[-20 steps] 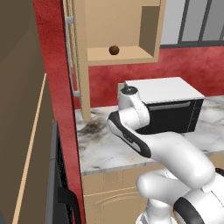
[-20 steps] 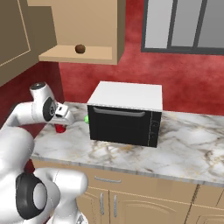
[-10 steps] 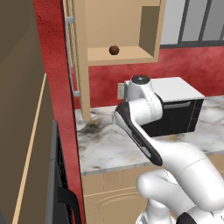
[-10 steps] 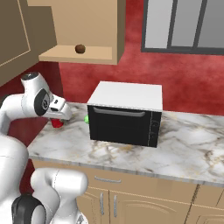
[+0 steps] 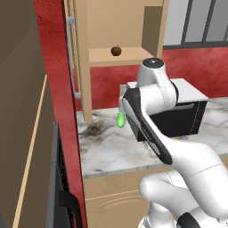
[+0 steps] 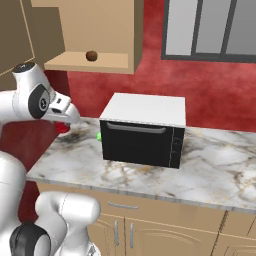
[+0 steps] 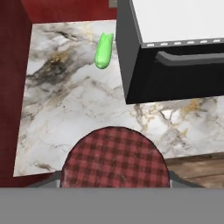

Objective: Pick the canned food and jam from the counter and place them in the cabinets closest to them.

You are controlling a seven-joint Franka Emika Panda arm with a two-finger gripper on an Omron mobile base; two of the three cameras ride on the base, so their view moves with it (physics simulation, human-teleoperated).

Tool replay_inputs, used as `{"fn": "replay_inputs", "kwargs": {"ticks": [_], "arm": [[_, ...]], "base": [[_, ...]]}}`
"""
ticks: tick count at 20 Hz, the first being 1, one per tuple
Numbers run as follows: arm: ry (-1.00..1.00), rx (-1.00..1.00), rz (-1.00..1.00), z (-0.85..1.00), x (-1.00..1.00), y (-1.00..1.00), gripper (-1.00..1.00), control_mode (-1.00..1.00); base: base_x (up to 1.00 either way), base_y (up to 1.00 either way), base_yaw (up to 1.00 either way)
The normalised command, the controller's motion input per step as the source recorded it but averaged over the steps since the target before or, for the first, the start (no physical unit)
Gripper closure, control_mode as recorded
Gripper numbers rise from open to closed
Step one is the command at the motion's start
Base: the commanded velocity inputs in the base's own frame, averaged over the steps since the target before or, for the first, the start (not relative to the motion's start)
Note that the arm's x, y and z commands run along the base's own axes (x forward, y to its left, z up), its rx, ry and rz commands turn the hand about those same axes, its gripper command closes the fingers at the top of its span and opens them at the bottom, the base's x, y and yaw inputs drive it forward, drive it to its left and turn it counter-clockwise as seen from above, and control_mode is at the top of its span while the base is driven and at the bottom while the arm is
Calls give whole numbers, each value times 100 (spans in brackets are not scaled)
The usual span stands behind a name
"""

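Observation:
The jam, a dark-red cylinder with a checked top, sits at the bottom of the hand view, held above the marble counter (image 7: 74, 109). From the right base view my gripper (image 6: 64, 122) is shut on the jar (image 6: 62, 128), above the counter's left end and left of the microwave. Overhead, the tan wall cabinet (image 6: 90, 62) stands open with its wooden shelf (image 5: 120, 56) bare except for a brown ball. The canned food is out of view.
A black and white microwave (image 6: 145, 131) stands right of the gripper. Beside its left wall lies a small green oblong thing (image 7: 103, 51) on the counter. The brown ball (image 5: 116, 50) rests on the cabinet shelf. A red wall (image 5: 53, 89) bounds the counter's left end.
The arm has risen and swung up, lifting the jar off the counter's left corner. The green thing and the ball have not moved.

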Motion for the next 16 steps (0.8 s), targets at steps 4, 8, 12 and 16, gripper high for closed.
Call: {"fn": "replay_inputs", "kwargs": {"ticks": [4, 8, 12, 16], "arm": [[-1, 0, -4, 71, -8, -9, 100, -100], [-1, 0, -2, 68, 0, -7, 100, -100], [-4, 0, -1, 62, 0, -5, 100, -100], [-9, 0, 0, 36, 0, -2, 100, -100]], "base": [[0, 0, 0], [0, 0, 0], [0, 0, 0], [0, 0, 0]]}}
